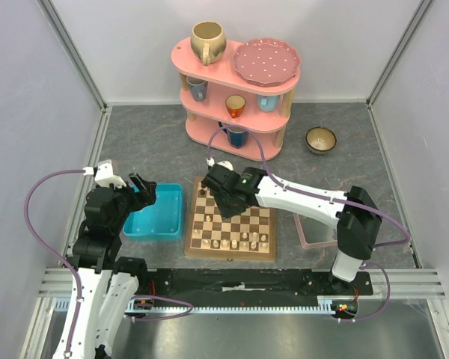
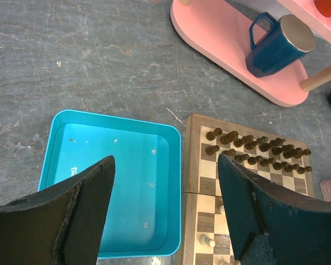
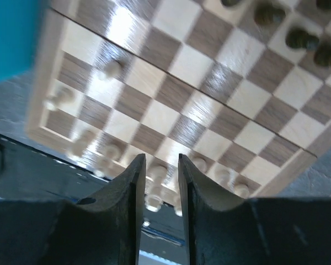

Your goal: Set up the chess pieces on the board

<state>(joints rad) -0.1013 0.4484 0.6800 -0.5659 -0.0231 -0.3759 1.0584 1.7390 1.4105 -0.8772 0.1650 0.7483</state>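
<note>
Right gripper (image 3: 160, 165) first: its two dark fingers stand narrowly apart, a slim gap between them, and nothing is pinched there. Through that gap the wrist view shows a blurred pale piece standing on the board (image 3: 171, 118) below. From above, the right gripper (image 1: 228, 202) hangs over the board's left half, toward the far side, with its arm reaching in across the table from the right.

And the chess pieces (image 3: 107, 69)? The pale cream ones stand on the board, most of them lined up along the edge nearest the arm bases, with a few further in. The top view shows the same cluster of pale men (image 1: 243, 241) in the near rows. The dark chessmen (image 2: 254, 149) crowd the two far rows.

Over to the left gripper (image 2: 165, 163): jaws spread wide, holding nothing, poised above the turquoise tray (image 2: 116, 165). That tray lies just beside the board's left edge and I see no chessmen in it.

Further out, a clear pink-rimmed tray (image 1: 314, 235) lies to the right of the board, partly under the right arm. Behind the board stands a pink tiered shelf (image 1: 236, 97) with a navy mug (image 2: 276, 47) on its bottom level, and a small bowl (image 1: 321, 139) sits to its right.
</note>
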